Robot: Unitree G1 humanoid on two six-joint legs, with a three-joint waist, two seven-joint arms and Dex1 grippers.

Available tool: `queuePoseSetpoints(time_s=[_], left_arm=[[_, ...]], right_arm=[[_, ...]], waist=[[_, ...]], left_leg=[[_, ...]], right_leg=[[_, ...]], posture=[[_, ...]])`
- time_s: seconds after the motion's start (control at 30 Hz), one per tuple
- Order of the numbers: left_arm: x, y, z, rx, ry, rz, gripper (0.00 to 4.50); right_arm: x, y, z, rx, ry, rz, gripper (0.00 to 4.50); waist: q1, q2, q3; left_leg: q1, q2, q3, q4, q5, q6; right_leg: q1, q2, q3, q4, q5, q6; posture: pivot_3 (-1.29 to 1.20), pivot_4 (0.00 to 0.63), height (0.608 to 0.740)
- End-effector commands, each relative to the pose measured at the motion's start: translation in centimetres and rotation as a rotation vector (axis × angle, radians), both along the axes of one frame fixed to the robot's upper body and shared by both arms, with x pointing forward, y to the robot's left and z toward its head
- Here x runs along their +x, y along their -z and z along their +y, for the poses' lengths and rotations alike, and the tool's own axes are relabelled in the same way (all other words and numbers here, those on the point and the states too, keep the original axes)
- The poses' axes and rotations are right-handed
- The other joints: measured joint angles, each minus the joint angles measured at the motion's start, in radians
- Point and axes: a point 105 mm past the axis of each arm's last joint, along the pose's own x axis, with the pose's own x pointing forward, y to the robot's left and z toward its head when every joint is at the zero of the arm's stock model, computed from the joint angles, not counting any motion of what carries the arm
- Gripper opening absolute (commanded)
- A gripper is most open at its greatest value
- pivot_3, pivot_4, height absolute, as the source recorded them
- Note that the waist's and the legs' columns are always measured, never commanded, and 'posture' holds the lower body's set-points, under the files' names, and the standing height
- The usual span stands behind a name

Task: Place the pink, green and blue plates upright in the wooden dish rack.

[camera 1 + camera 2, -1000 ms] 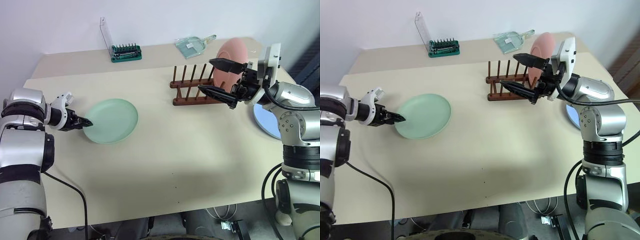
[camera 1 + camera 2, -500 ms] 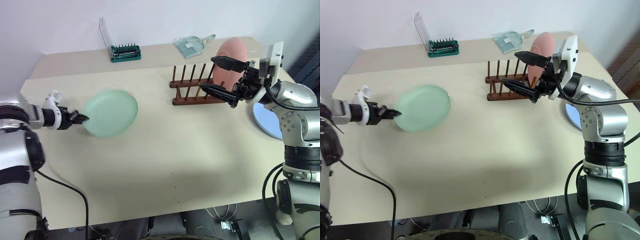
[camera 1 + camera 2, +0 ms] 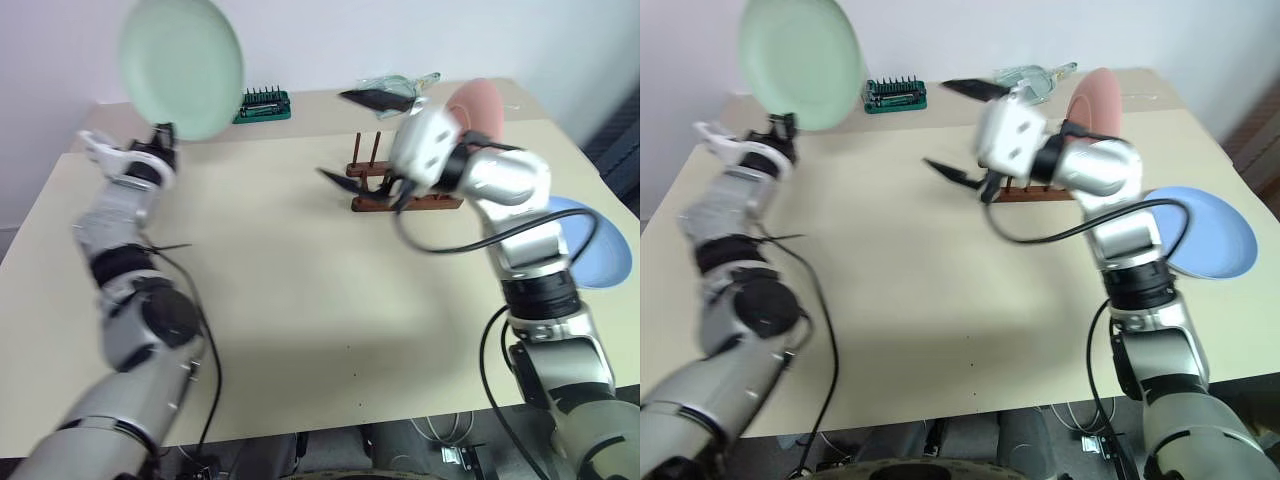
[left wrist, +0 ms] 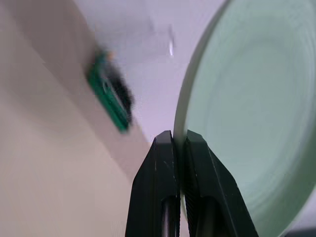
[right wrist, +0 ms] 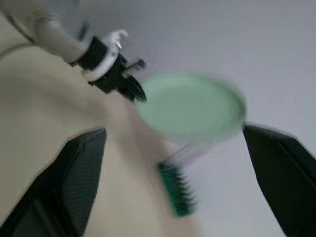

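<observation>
The green plate [image 3: 181, 65] is pinched at its rim by the left gripper [image 3: 160, 133] and held up high over the table [image 3: 300, 300], so a slip could easily be caused by that thin edge grip. The right gripper [image 3: 362, 138] is spread wide, nothing in it, between that plate and the wooden dish rack [image 3: 400, 190]. The pink plate [image 3: 477, 104] is already stood in the rack; the blue plate [image 3: 590, 240] is left flat at the table's right edge. The rim pinch is only made clear in the left wrist view, while the rack is shown by the head views.
</observation>
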Motion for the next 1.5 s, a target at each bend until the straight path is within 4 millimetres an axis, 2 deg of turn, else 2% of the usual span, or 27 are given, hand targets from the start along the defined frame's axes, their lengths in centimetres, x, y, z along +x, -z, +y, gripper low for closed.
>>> queuePoseSetpoints(time_s=[0.03, 0.13, 0.2, 0.33, 0.43, 0.63, 0.83, 0.87, 0.93, 1.13, 1.23, 1.33, 1.37, 1.43, 1.5], left_arm=[[-1.5, -5.4, -2.4, 0.001, -0.039, -0.17, 0.04], [-2.2, -6.6, -6.2, 0.064, 0.028, -0.209, 0.04], [-2.7, -6.4, -8.1, 0.077, 0.081, -0.206, 0.04], [-3.8, -5.5, -10.5, 0.128, 0.138, -0.183, 0.04], [-4.5, -5.0, -11.6, 0.157, 0.171, -0.17, 0.04], [-5.4, -5.5, -14.0, 0.212, 0.235, -0.204, 0.04], [-6.0, -5.8, -15.1, 0.271, 0.258, -0.235, 0.04], [-6.0, -5.7, -15.2, 0.272, 0.261, -0.236, 0.0], [-6.0, -5.5, -15.1, 0.284, 0.256, -0.235, 0.0], [-6.0, -5.4, -15.0, 0.304, 0.246, -0.24, 0.0], [-5.9, -5.4, -15.0, 0.302, 0.252, -0.231, 0.0], [-5.7, -5.3, -15.0, 0.19, 0.296, -0.207, 0.0], [-5.8, -5.4, -14.9, 0.163, 0.306, -0.212, 0.68], [-5.9, -5.6, -14.6, 0.166, 0.317, -0.221, 1.46], [-6.4, -6.2, -14.1, 0.275, 0.337, -0.277, 2.43]], right_arm=[[1.1, -1.3, 0.1, -0.096, 0.107, -0.307, 4.5], [1.6, 0.0, 0.0, -0.178, 0.14, -0.405, 4.5], [1.9, 0.1, -0.4, -0.186, 0.165, -0.457, 4.5], [2.8, -0.3, -0.8, -0.18, 0.215, -0.513, 4.5], [3.3, -1.0, -0.8, -0.157, 0.271, -0.561, 4.5], [4.2, -1.2, 0.2, -0.138, 0.318, -0.576, 4.5], [4.7, -0.9, -0.1, -0.163, 0.321, -0.57, 4.5], [4.8, -0.8, -0.3, -0.166, 0.323, -0.563, 3.97], [4.9, -1.0, -0.5, -0.16, 0.332, -0.557, 3.22], [5.0, -1.1, -1.1, -0.157, 0.343, -0.551, 0.18], [5.2, -1.3, -1.7, -0.159, 0.359, -0.555, 0.07], [5.4, -1.3, -2.2, -0.164, 0.377, -0.557, 0.07], [5.5, -1.4, -2.4, -0.16, 0.386, -0.555, 0.0], [5.6, -1.6, -2.8, -0.134, 0.399, -0.539, 0.0], [5.8, -2.3, -3.7, -0.059, 0.421, -0.506, 0.0]], waist=[[0.0, -0.002, 0.001], [-0.002, -0.002, 0.001], [-0.002, -0.002, 0.001], [-0.003, -0.002, 0.001], [-0.001, -0.002, 0.001], [0.002, -0.002, 0.001], [-0.001, -0.002, 0.001], [-0.001, -0.002, 0.001], [-0.001, -0.001, 0.001], [-0.001, -0.001, 0.001], [0.001, -0.001, 0.0], [0.0, -0.001, 0.0], [0.0, -0.001, 0.0], [0.0, -0.001, 0.0], [0.0, -0.001, 0.001]], left_leg=[[0.0, 0.0, 0.001, 0.0, 0.0, 0.0], [0.003, 0.002, 0.005, -0.002, 0.0, 0.0], [0.005, 0.002, 0.009, -0.004, 0.0, 0.0], [0.007, 0.004, 0.012, -0.006, 0.0, 0.0], [0.006, 0.004, 0.012, -0.006, 0.0, 0.0], [0.007, 0.004, 0.012, -0.006, 0.0, 0.0], [0.006, 0.005, 0.012, -0.007, 0.0, 0.0], [0.006, 0.005, 0.012, -0.007, 0.0, 0.0], [0.006, 0.006, 0.012, -0.007, 0.0, 0.0], [0.006, 0.006, 0.013, -0.007, 0.0, 0.0], [0.006, 0.006, 0.013, -0.007, 0.0, 0.0], [0.006, 0.006, 0.013, -0.007, 0.0, 0.0], [0.006, 0.006, 0.013, -0.007, 0.0, 0.0], [0.006, 0.007, 0.013, -0.007, 0.0, 0.0], [0.006, 0.006, 0.013, -0.007, 0.0, 0.0]], right_leg=[[0.0, 0.0, 0.0, 0.0, 0.0, 0.0], [0.0, 0.001, 0.002, 0.0, 0.0, 0.0], [0.0, 0.001, 0.005, 0.0, 0.0, 0.0], [0.0, 0.003, 0.007, 0.0, 0.0, 0.0], [-0.001, 0.003, 0.007, -0.001, 0.0, -0.001], [0.001, 0.004, 0.007, -0.008, 0.002, -0.002], [0.003, 0.004, 0.006, -0.013, 0.004, -0.002], [0.003, 0.005, 0.006, -0.013, 0.004, -0.002], [0.003, 0.005, 0.006, -0.013, 0.004, -0.002], [0.002, 0.006, 0.006, -0.014, 0.004, -0.002], [0.003, 0.006, 0.006, -0.014, 0.005, -0.002], [0.003, 0.006, 0.006, -0.014, 0.005, -0.002], [0.003, 0.006, 0.006, -0.014, 0.005, -0.002], [0.003, 0.006, 0.006, -0.014, 0.005, -0.002], [0.003, 0.006, 0.006, -0.014, 0.005, -0.002]], posture=[[0.0, 0.15, 0.74], [0.0, 0.15, 0.74], [0.0, 0.15, 0.74], [0.0, 0.15, 0.74], [0.0, 0.15, 0.74], [0.0, 0.15, 0.74], [0.0, 0.15, 0.74], [0.0, 0.15, 0.74], [0.0, 0.15, 0.74], [0.0, 0.15, 0.74], [0.0, 0.15, 0.74], [0.0, 0.15, 0.74], [0.0, 0.15, 0.74], [0.0, 0.15, 0.74], [0.0, 0.15, 0.74]])
